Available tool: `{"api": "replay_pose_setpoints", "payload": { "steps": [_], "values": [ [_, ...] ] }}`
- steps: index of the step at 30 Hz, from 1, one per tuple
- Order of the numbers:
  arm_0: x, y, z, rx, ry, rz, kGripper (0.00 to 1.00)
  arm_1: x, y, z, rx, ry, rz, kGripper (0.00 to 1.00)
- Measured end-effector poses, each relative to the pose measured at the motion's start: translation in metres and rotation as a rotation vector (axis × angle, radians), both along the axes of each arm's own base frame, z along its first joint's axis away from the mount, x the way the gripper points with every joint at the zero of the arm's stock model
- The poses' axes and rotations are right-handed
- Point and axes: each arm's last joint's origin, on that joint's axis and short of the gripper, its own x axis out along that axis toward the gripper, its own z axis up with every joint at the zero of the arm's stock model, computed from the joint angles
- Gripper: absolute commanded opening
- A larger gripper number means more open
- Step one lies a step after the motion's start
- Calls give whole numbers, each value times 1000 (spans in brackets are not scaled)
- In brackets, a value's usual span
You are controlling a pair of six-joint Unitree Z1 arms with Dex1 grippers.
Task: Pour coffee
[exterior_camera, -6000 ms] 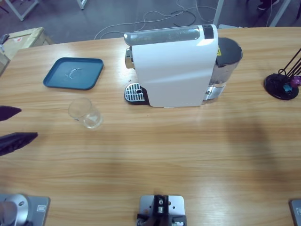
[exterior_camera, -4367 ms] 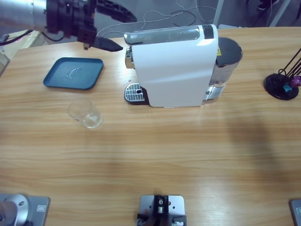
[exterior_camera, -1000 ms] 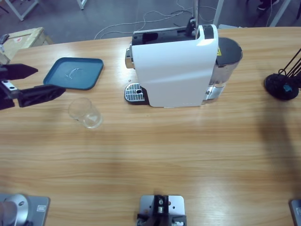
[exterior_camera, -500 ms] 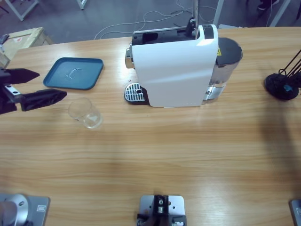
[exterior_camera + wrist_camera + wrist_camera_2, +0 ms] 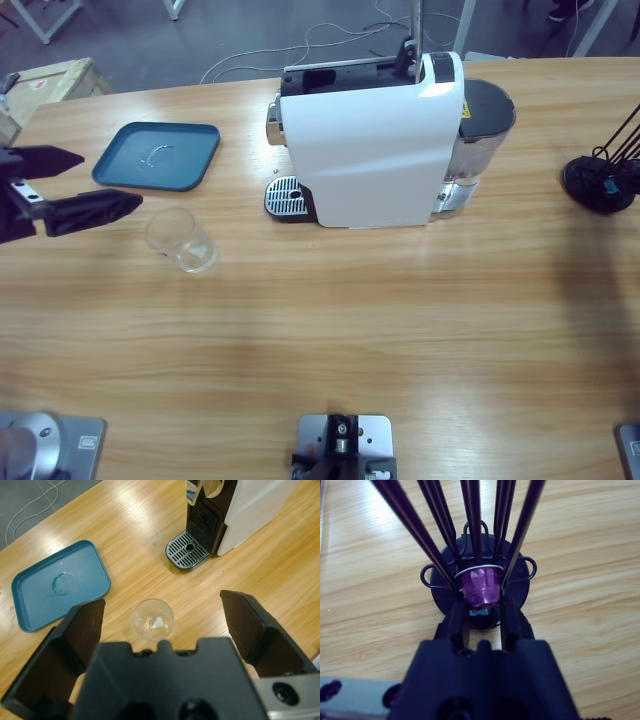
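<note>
Coffee cannot be made out; the one glass (image 5: pixel 182 240) looks clear and stands on the table (image 5: pixel 400 330), left of the machine (image 5: pixel 370 150) and just near of the tray (image 5: pixel 157 155).

Writing: a yellow label (image 5: pixel 465 106) on the machine's right side, too small to read.

Count: one white machine, one grate (image 5: pixel 285 197) at its left foot, one grey tank (image 5: pixel 485 125) on its right, one blue tray, one glass, one black wire rack (image 5: pixel 598 182) at the far right, one purple capsule (image 5: pixel 480 586), one teal item (image 5: pixel 479 612) under it.

Left gripper (image 5: pixel 110 178) comes in from the left edge, jaws wide apart, left of the glass and not touching it. Right gripper (image 5: pixel 483 607) has its jaws closed onto the capsule's lower end, among the rack's wires.

A cardboard box (image 5: pixel 50 80) sits beyond the table's far left corner.
</note>
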Motion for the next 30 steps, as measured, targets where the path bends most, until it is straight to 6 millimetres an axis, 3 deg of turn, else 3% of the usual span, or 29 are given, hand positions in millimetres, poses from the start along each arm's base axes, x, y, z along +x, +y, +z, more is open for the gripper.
{"api": "replay_pose_setpoints", "payload": {
  "steps": [9,17,30],
  "values": [
    [-2,3,-9,6,24,11,996,0,0,2,-1,-19,25,0],
    [-7,8,-6,-12,9,11,996,-8,-1,18,11,-64,33,0],
    [-7,8,-6,-15,7,7,996,-22,-2,98,28,-226,29,0]
  ]
}}
